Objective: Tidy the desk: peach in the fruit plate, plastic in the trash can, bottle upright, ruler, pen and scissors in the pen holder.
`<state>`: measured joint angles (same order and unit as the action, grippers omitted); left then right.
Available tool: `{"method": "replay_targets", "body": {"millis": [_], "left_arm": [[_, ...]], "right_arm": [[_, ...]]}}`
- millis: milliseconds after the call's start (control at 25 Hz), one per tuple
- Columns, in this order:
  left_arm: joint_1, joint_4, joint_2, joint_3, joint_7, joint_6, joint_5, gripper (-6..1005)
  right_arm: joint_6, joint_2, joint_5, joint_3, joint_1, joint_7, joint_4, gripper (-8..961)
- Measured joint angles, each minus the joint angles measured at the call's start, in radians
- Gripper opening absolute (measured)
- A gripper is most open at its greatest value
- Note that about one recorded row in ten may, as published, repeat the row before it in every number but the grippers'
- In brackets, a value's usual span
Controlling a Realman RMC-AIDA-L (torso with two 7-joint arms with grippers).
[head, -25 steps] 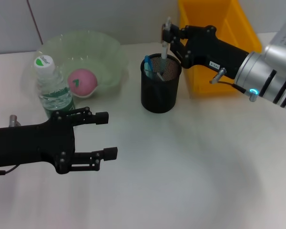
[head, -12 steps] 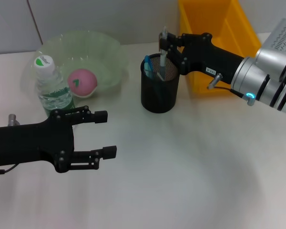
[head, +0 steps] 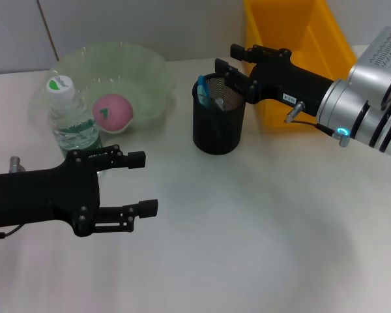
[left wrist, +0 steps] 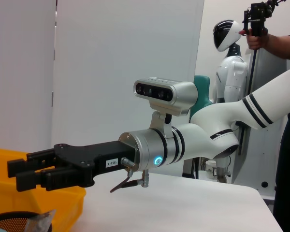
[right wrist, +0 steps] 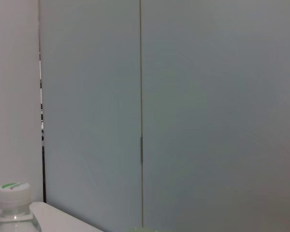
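In the head view, the right gripper hovered over the black mesh pen holder at upper centre, jaws parted and empty; a straight upward retreat would likely avoid toppling it. The left gripper, wide open, waited lower left. In the left wrist view, the right gripper likewise held nothing.

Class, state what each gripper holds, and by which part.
Nothing: the right gripper is open over the pen holder; the left gripper is open, empty.

Robotics lab — white humanoid robot, grey partition panels
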<state>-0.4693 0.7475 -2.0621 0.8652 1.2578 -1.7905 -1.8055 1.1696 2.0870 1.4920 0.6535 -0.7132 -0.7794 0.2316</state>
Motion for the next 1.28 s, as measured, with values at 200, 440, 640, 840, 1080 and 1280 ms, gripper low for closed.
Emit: {"method": "replay_targets", "body": {"millis": [200,440,640,840,1080,1280], "left_arm": [[0.0,0.0,0.001,0.0,0.0,-0.003,0.0,805],[0.003,0.005,0.006,0.0,0.0,-0.002,-0.001,805],[-0.002,-0.005,0.018,-0.001,0.0,0.005,-0.002,805],[-0.005,-0.006,0.021,-0.002,0.0,0.005,-0.001,805],[-0.02,-0.02,0.019,0.001,0.0,0.005,-0.001,805],[-0.068,-0.108,0.04,0.007,0.001,0.005,-0.002,805]], "right_arm": [[0.013,-0.001,-0.001,-0.006,0.005,-0.005,0.003,475],[0.125,-0.007,-0.003,-0.005,0.074,-0.175,0.094,665],[0.261,-0.018,0.009,0.027,0.16,-0.367,0.222,751],[0.386,-0.057,0.075,0.066,0.204,-0.507,0.292,752],[0.532,-0.118,0.208,0.065,0.205,-0.593,0.306,751],[0.586,-0.134,0.293,0.065,0.193,-0.617,0.321,751]]}}
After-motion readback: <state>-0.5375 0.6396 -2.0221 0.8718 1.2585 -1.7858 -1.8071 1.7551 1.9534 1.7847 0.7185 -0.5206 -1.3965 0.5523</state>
